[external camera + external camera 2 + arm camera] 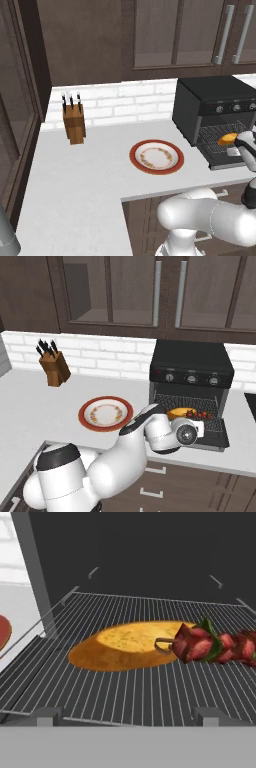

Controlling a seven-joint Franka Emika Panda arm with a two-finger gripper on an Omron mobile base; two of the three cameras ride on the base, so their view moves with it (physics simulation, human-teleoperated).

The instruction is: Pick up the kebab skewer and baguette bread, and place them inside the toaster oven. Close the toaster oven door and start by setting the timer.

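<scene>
You have the kebab skewer lying on the wire rack inside the toaster oven, at the right of the hand view, its ringed end touching the baguette bread, which rests flat at the rack's centre. The toaster oven door hangs open, folded down in front. Your gripper sits just before the opening with its jaws spread wide, gripping nothing. In the left base view, the red-rimmed plate sits at centre and the knife block at upper left.
</scene>
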